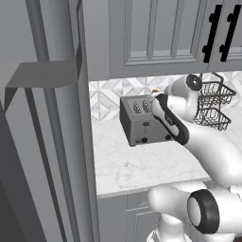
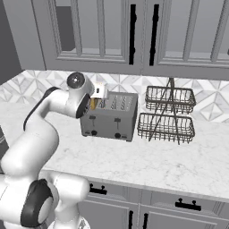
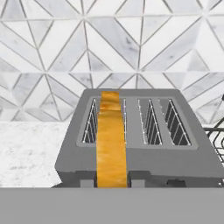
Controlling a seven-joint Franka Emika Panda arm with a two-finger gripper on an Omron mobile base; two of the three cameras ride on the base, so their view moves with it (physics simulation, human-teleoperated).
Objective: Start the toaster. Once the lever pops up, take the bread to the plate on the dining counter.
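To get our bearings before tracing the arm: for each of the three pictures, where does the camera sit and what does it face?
Left base view: behind the arm's left, facing the toaster on the counter; arm at lower right.
Right base view: behind the arm's right, facing toaster and wire basket; arm at lower left.
Hand view: above the toaster, looking down at the bread between the fingertips.
All share the toaster.
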